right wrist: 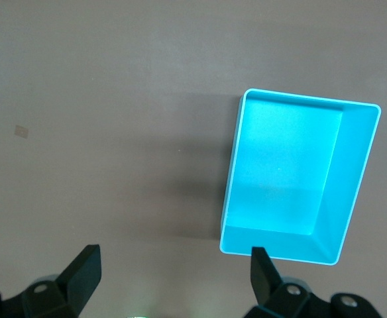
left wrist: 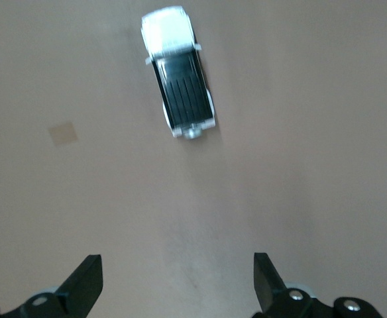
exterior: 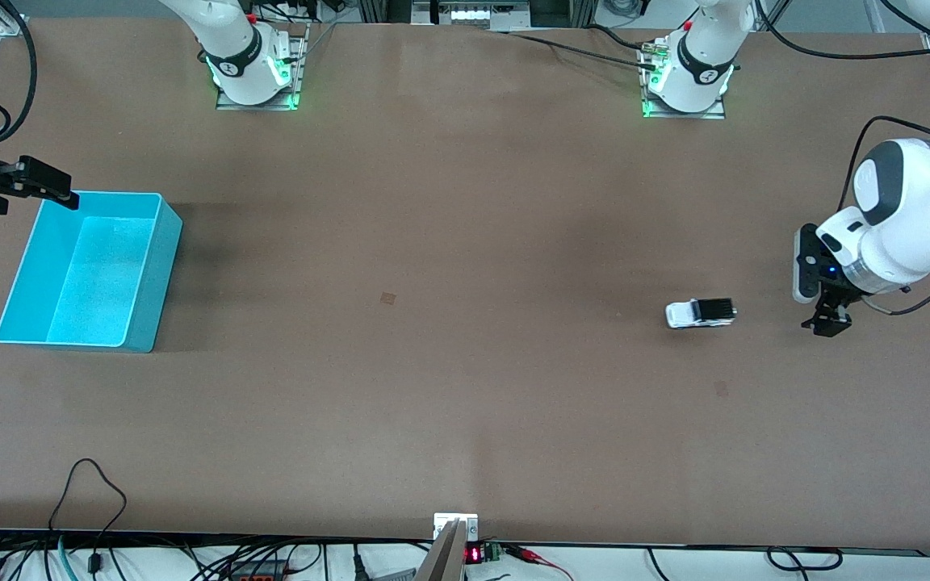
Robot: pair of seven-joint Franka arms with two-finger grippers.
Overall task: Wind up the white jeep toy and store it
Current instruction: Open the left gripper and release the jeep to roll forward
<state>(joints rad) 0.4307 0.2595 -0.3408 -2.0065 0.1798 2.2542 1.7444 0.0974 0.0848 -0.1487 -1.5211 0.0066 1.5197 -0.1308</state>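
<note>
Brown tabletop (exterior: 465,242), bare apart from two task items and a couple of small scuff marks. I take the white jeep toy (exterior: 701,313) as my landmark. It sits on its wheels on the table, toward the left arm's end, untouched by either claw.

Left gripper (exterior: 827,319): hangs just off the jeep's black-roofed tail, toward the left arm's end of the table, well above bare surface, not touching the toy. Fingers spread wide and released, nothing between them; the left wrist view (left wrist: 178,281) shows both tips apart with plain tabletop in the gap and the jeep (left wrist: 177,73) ahead of them.

Long axis of the jeep: runs along the table's length, white hood pointing toward the turquoise bin (exterior: 19,278), ribbed rear pointing at the left gripper. From the left wrist view the car lies nearly lengthwise away from the claw, slightly skewed, so the fingers line up to straddle its narrow sides. I judge this arm to be the one to take it.

Right gripper (exterior: 49,187): well apart from the jeep, at the other end of the table, over the bin's rim corner. Released and empty; right wrist view (right wrist: 173,281) shows open tips above an empty bin (right wrist: 362,192). This arm waits.

The bin is well apart from the jeep, so I expect a long travel.
</note>
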